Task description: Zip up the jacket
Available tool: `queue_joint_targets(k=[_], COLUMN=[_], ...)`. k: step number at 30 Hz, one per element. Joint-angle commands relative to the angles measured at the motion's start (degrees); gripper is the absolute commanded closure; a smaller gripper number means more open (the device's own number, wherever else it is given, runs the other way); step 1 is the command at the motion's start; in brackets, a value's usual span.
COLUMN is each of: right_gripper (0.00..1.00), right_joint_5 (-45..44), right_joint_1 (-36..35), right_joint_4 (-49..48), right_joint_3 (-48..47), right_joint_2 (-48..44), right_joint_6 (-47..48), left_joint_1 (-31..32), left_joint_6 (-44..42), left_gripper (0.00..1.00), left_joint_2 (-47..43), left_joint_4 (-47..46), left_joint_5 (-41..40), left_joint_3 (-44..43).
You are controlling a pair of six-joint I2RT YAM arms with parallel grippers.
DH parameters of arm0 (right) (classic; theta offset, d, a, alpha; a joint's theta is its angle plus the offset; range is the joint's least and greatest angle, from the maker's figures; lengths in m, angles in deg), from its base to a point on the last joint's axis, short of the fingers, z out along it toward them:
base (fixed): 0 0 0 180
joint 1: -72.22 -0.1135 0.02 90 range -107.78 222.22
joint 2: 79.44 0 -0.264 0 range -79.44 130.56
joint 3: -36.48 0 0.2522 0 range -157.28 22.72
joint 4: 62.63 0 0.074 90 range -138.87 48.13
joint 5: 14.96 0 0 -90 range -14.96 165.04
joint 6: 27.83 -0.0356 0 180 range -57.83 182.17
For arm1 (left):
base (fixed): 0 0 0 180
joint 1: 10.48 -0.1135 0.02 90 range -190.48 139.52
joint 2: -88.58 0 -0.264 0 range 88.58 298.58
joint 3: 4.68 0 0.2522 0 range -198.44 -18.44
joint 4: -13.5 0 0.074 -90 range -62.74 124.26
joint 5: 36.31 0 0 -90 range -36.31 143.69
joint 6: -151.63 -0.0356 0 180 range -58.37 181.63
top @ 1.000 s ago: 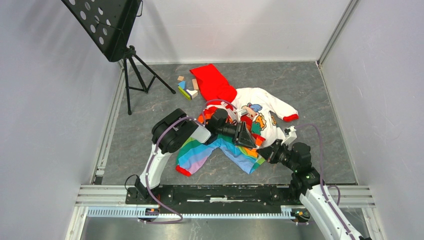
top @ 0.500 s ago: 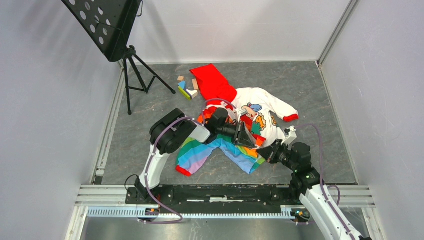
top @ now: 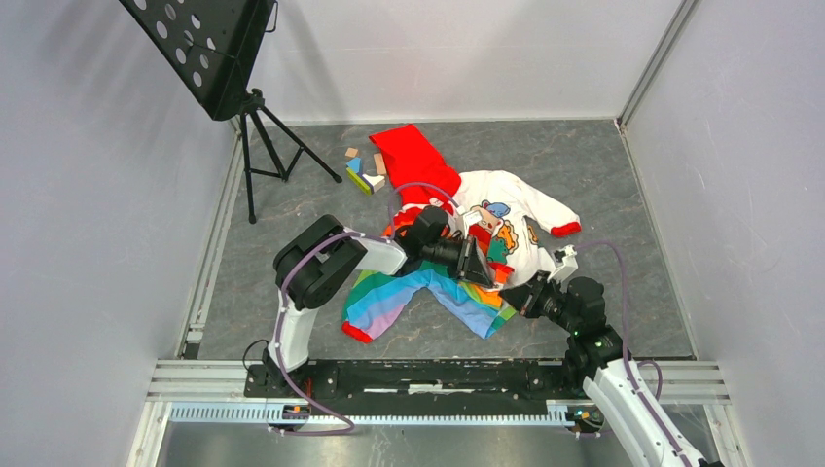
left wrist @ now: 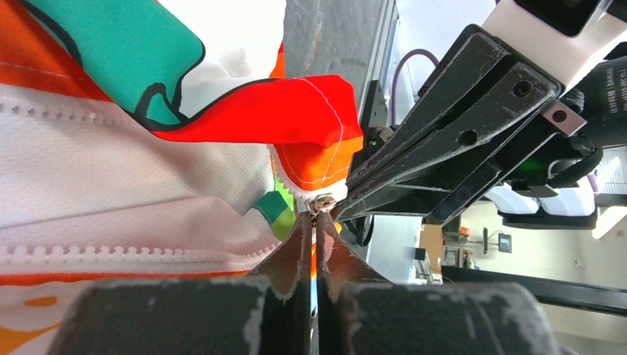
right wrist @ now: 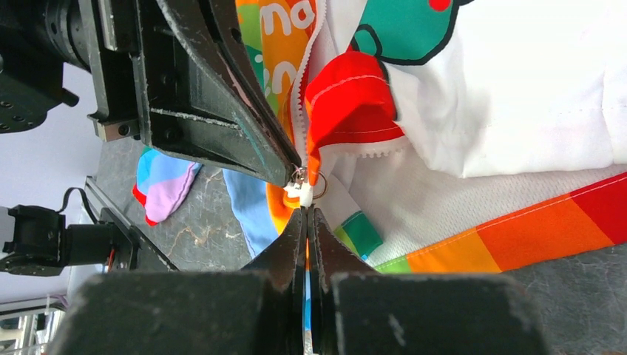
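One small hooded child's jacket (top: 516, 222), with a red hood, a rainbow-striped front and white panels bearing a cartoon bear, lies spread on the grey marbled desk (top: 603, 165). Its lower hem is right at the tips of both claws. Its one white zipper (right wrist: 302, 111) stands apart along its length, and the white slider (right wrist: 302, 195) with its small metal ring sits at the bottom end.

The left claw (top: 489, 280) is clenched, its fingers pressed together with the tips touching the metal ring. I cannot tell whether it truly has the ring. The left arm (top: 311, 277) is folded high at the elbow, its forearm stretching across the rainbow front.

The right claw (right wrist: 306, 211) is clenched too, its tips just under the slider at the orange hem. Whether cloth is pinched there I cannot tell. The right arm (top: 584, 311) reaches in low from the near right, so the two claws meet nose to nose.

Beyond the left claw, past the hood, lies a small cluster of coloured blocks (top: 362, 170), too small to count. Farther left stands one black perforated music stand (top: 209, 49) on a tripod.
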Motion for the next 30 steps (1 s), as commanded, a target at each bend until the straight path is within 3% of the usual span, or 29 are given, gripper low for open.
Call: queue_joint_targets(k=[1, 11, 16, 18, 23, 30], right_gripper=[1.00, 1.00, 1.00, 0.95, 0.72, 0.64], right_joint_5=[-3.14, -2.16, 2.23, 3.52, 5.81, 9.28], right_joint_1=[-0.01, 0.05, 0.09, 0.08, 0.08, 0.13], right_joint_4=[3.57, 2.19, -1.37, -2.68, -5.47, -11.76], right_joint_3=[10.76, 12.03, 11.25, 11.12, 10.99, 13.36], right_joint_2=[-2.35, -3.98, 3.35, 5.50, 5.25, 5.44], right_joint_6=[-1.94, -2.18, 2.74, 4.74, 6.63, 4.83], left_joint_1=[-0.80, -0.82, -0.56, -0.41, -0.29, -0.22], left_joint_6=[-9.52, -10.72, -7.88, -6.95, -6.54, -5.68], left_gripper=[0.98, 0.98, 0.98, 0.98, 0.98, 0.98], left_joint_2=[-4.51, -5.28, -4.25, -3.75, -3.47, -3.14], left_joint_4=[8.27, 9.93, 6.59, 5.49, 5.02, 4.11], left_joint_5=[-5.49, -6.41, -4.77, -4.29, -4.09, -3.45], left_joint_3=[0.15, -0.33, -0.16, -0.16, 0.00, -0.15])
